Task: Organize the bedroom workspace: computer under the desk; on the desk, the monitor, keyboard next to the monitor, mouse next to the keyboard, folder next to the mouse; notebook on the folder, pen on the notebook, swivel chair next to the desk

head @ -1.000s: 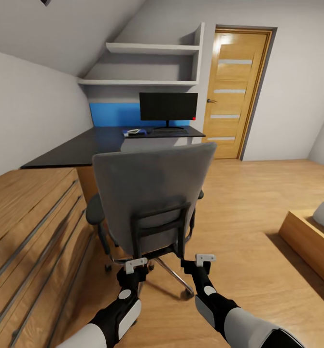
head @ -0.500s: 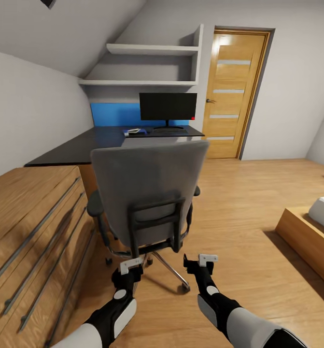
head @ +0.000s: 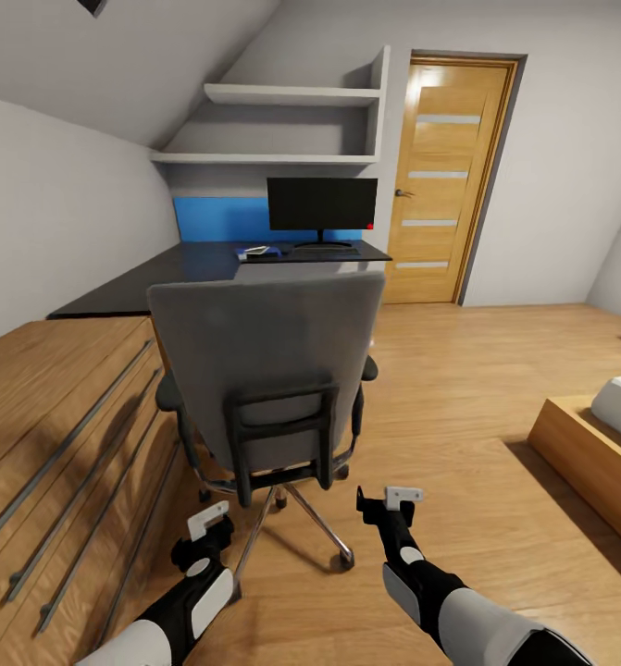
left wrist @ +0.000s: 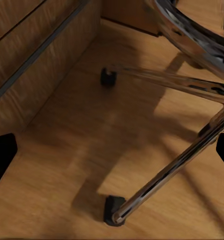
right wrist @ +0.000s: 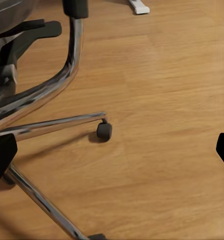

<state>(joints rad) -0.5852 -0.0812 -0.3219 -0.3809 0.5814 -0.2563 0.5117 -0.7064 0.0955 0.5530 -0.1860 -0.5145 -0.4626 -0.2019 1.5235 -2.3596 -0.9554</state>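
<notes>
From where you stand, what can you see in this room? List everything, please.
Grey upholstered swivel chair: one, chrome base, directly ahead, back toward the camera.
Long black-topped desk: one, beyond the chair.
Black widescreen monitor: one, on the desk's far end.
Slim keyboard: one, dark, under the monitor.
Bright blue folder: one, on the desk beside the keyboard; something pale lies on it.
Blue wall panel: one, behind the desk.
White wall shelves: two, above the monitor.
Oak dresser: one, at left.
Oak door: one, shut.
Wooden bed: one, at right.
Left gripper: open.
Right gripper: open.
</notes>
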